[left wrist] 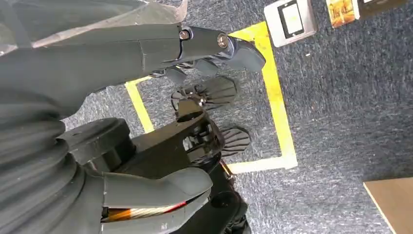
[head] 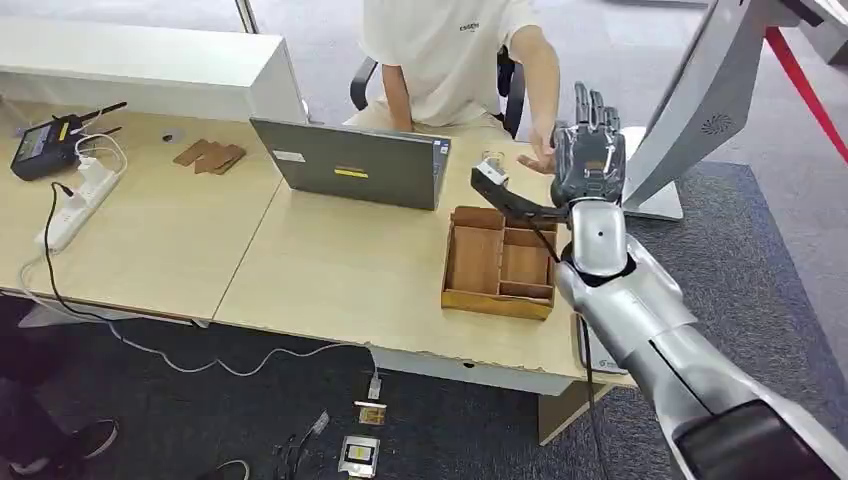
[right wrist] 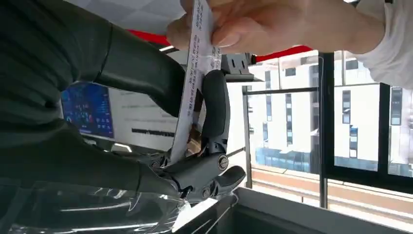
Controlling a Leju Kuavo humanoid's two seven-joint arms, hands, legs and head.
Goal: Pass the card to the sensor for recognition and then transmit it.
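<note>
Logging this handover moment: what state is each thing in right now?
card: upright, pinched by the right hand, person's fingers gripping its other end.
right hand: raised, holding the card.
person's hand: closed on the card.
left hand: hanging over the floor, holding nothing.
laptop: lid open.
wooden tray: on the table, compartments look empty.

The card point(right wrist: 194, 73) carries lines of small print, but the letters are too blurred to read. The person's white shirt point(head: 440, 50) has one short dark word on the chest, too small to make out. The laptop point(head: 350, 165) lid bears a white label and a yellow one, and the monitor point(right wrist: 122, 117) shows dark text lines, all unreadable.
</note>
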